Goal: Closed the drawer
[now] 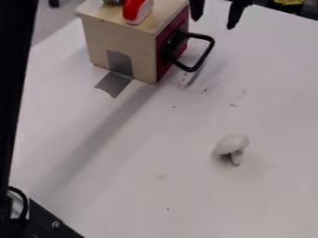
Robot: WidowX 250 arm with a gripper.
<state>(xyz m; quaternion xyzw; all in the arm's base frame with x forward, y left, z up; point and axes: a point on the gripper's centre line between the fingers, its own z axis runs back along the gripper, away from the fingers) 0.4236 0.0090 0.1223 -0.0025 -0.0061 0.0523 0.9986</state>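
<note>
And here's the red drawer (162,69), sitting in the wooden box (121,38) at the top of the table (155,153), its face looking flush, so I'd call this the finish of the close! The gripper (217,11) hangs at the top edge, beyond the black handle (205,56), fingers spread well apart, nothing seen between them, no touch on that handle that I can make out! Next call, I reckon: lift clear without snagging the handle, or give one light nudge if there's any gap left
</note>
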